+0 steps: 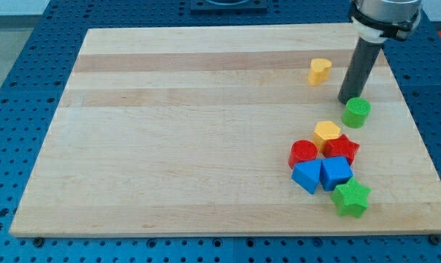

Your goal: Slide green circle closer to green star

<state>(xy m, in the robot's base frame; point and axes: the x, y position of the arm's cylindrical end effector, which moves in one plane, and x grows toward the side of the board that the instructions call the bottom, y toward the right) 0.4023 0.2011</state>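
Lowest at the frame's lower right sits the green star [351,199], touching a blue block [335,173] in a cluster with another blue block [306,177], a red circle [303,153], a red block [342,148] and a yellow block [326,132]. Higher, the green circle [356,112] sits well apart from the star. My tip [345,100] (a bare rod, no pincer, holding nothing) rests just beside its upper left. Farthest up is a yellow block [320,71].

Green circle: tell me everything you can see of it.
The green circle is a short, solid-looking cylinder in bright matte green, standing upright on its flat base on the wooden board near the view's right edge. Its round top faces up and looks undamaged. My tip sits right at its upper-left side, touching or nearly so. No block touches it: the yellow hexagon lies below-left, and the green star well below.
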